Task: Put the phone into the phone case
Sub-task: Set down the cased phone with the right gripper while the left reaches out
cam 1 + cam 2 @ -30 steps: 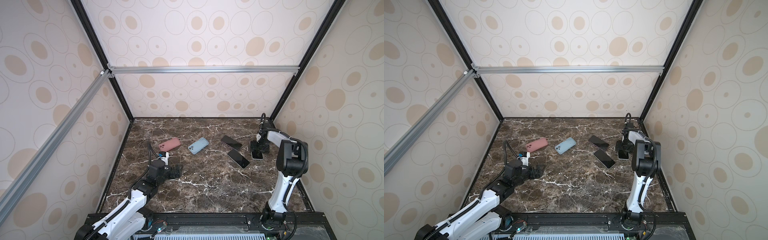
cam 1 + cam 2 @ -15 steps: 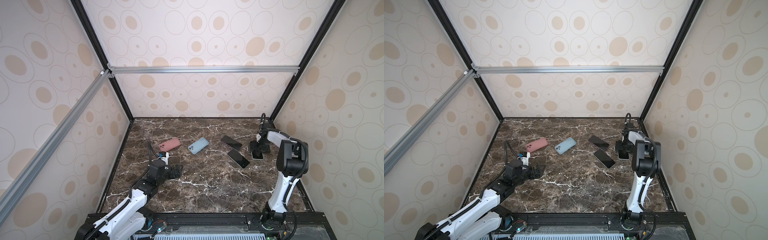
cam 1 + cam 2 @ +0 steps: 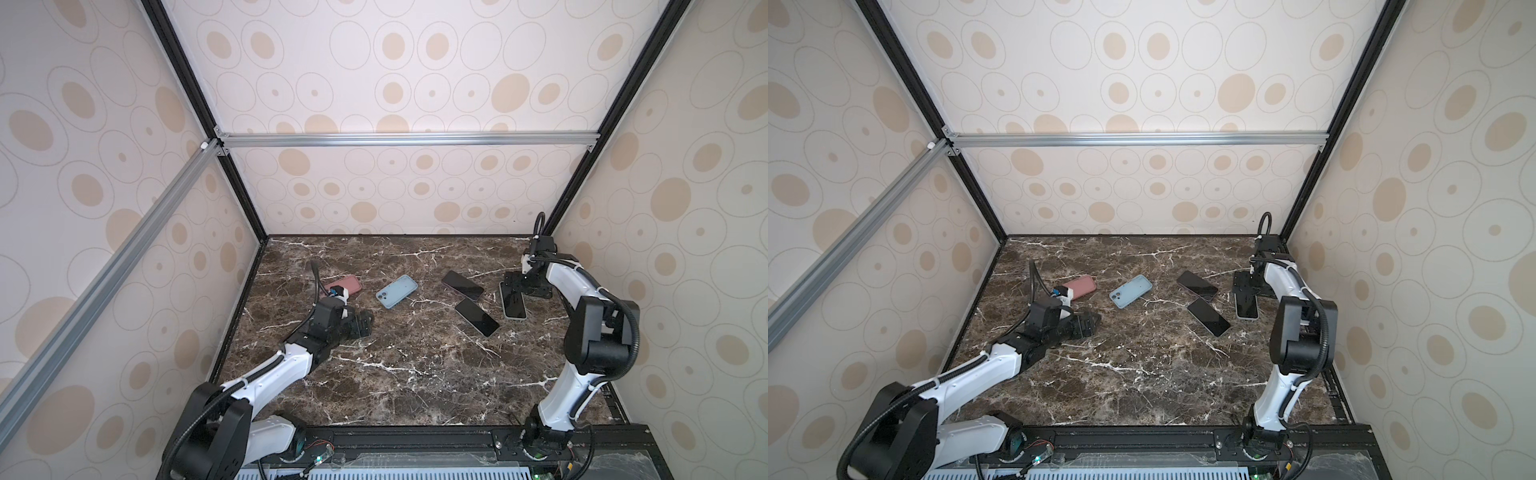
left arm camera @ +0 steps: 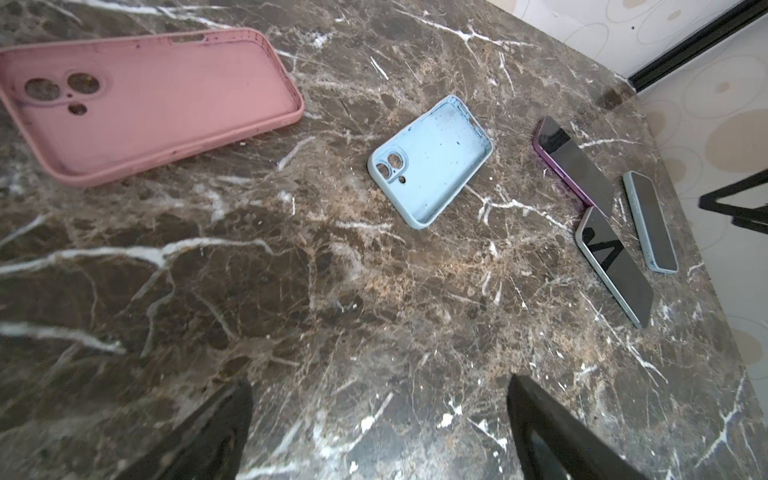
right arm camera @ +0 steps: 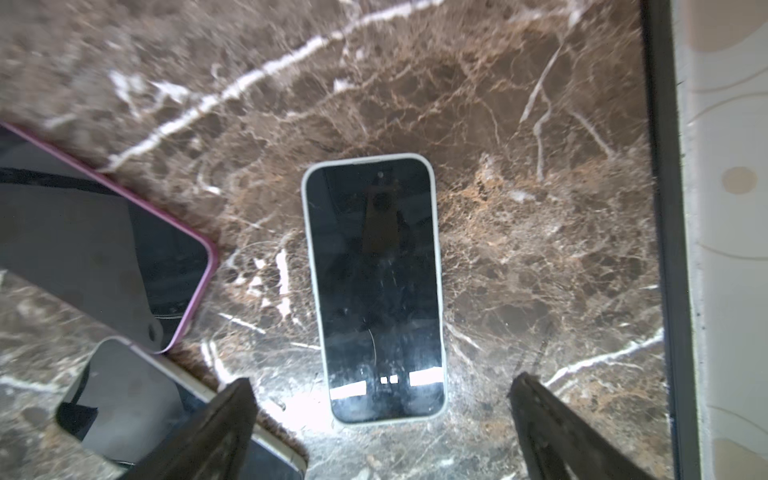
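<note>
The phone (image 3: 512, 302) lies flat on the table (image 3: 415, 374), right of centre in a top view, directly below the right end effector (image 5: 382, 379), the nearer one. Its jaws stand wide and empty, straddling the phone's width. The phone's long axis runs down-frame.

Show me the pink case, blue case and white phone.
pink phone case (image 4: 158, 99): left wrist view, inside floor.
blue phone case (image 4: 436, 162): left wrist view, inside floor.
white-edged phone (image 5: 376, 286): right wrist view, dark screen.
</note>
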### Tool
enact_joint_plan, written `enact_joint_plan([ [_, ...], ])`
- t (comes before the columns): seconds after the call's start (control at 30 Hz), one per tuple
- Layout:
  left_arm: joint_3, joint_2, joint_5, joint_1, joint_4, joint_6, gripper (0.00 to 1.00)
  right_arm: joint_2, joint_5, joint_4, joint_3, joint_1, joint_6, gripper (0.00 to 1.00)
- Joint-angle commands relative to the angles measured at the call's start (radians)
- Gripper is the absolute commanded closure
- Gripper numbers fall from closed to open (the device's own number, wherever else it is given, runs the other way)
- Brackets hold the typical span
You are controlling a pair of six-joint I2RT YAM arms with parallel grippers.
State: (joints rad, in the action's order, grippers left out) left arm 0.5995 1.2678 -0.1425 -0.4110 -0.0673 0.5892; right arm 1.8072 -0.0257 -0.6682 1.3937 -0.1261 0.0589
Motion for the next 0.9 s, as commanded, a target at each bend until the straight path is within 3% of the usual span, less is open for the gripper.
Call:
enact_joint_plan([
  [0.0,0.099,0.091,0.043,0.007,-0.032,0.008,0.08,-0.100,0.085,0.047,-0.084,0.033,0.006,0.06],
  [0.17,0.215,0.241,0.080,0.003,-0.010,0.022,0.18,-0.210,0.153,0.117,-0.173,0.099,0.025,0.09],
  [0.33,0.308,0.349,0.120,-0.016,0.003,0.033,0.20,-0.256,0.272,0.150,-0.225,0.141,0.026,0.13],
  [0.87,0.552,0.644,0.247,-0.095,0.151,0.071,0.26,-0.367,0.347,0.196,-0.324,0.228,0.041,0.17],
])
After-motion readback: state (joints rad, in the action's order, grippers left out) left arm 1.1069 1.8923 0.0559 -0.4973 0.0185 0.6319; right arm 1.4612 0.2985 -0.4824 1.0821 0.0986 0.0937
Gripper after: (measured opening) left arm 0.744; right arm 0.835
